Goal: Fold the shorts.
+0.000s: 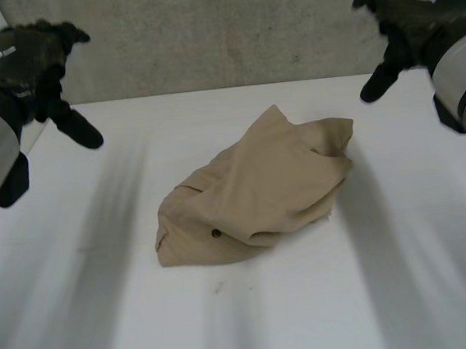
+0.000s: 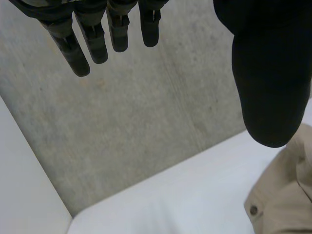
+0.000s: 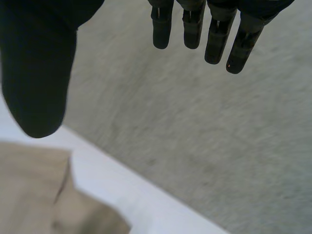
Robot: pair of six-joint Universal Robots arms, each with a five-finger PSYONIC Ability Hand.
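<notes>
while our left hand [image 1: 26,64] and right hand [image 1: 415,10] hover wide and empty, we risk grabbing stacked layers of the bunched shorts [image 1: 255,190].

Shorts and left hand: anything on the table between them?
Nothing; the head view shows bare white table between the left hand and the tan shorts.

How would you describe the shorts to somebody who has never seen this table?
On the white table, between the black left hand and right hand, a crumpled heap lies near the middle: the shorts. Unlike them, it is tan cloth with a small dark button.
</notes>
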